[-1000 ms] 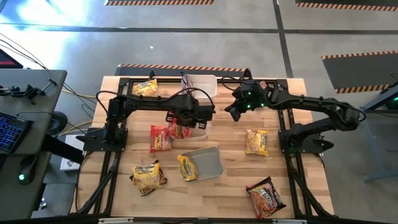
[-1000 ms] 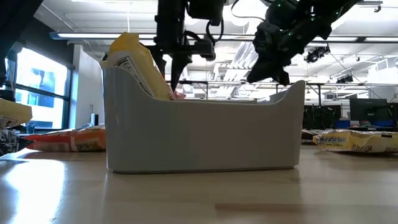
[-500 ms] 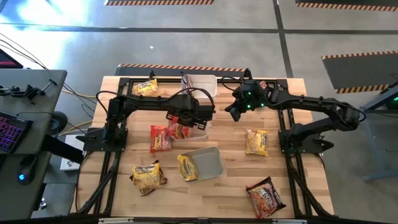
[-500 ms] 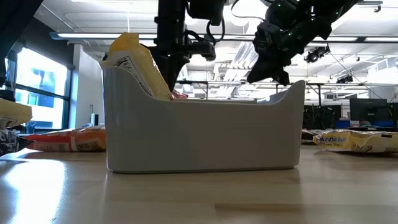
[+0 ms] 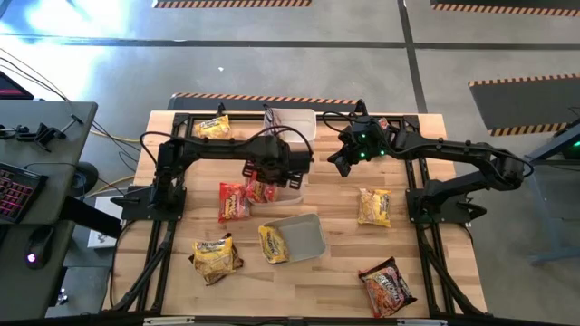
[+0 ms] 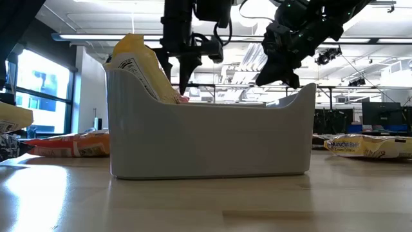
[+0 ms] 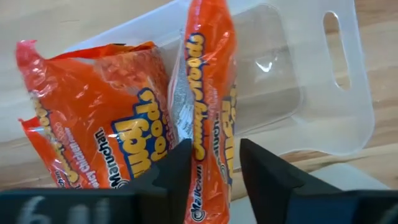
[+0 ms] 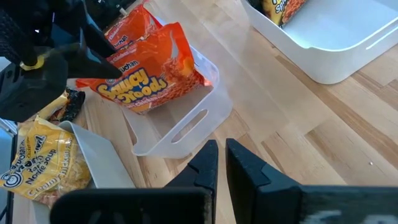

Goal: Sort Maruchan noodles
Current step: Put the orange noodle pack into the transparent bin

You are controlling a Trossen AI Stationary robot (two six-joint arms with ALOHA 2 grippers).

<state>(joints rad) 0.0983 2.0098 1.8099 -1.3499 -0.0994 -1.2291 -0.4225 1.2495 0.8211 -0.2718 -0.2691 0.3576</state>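
My left gripper (image 5: pixel 270 178) points down, open, over a clear tub (image 7: pixel 292 93) that holds two red Maruchan packets. One packet (image 7: pixel 93 118) lies flat. The other (image 7: pixel 208 93) stands on edge, its upper edge between my fingers. My right gripper (image 5: pixel 337 166) hovers shut to the tub's right, touching nothing. A yellow packet (image 5: pixel 274 243) leans in a white tub (image 5: pixel 306 237) nearer the front. Loose on the table lie a red packet (image 5: pixel 233 201), yellow packets (image 5: pixel 215 256) (image 5: pixel 374 206) (image 5: pixel 213 127) and a dark red one (image 5: pixel 387 285). My left gripper comes from above with one finger (image 7: pixel 177 171) on each flat side of the upright red packet's top edge (image 7: pixel 208 155). Whether the fingers touch it, I cannot tell. The packet stands on its lower edge in the clear tub beside the flat packet.
A second white tub (image 5: pixel 290 118) stands at the table's far edge. Black frame rails (image 5: pixel 172 217) run along the table's left and right sides. In the low view the white tub (image 6: pixel 206 135) blocks most of the table behind it.
My left gripper has stayed over the clear tub; its fingers have opened a little wider. The right arm has kept still.
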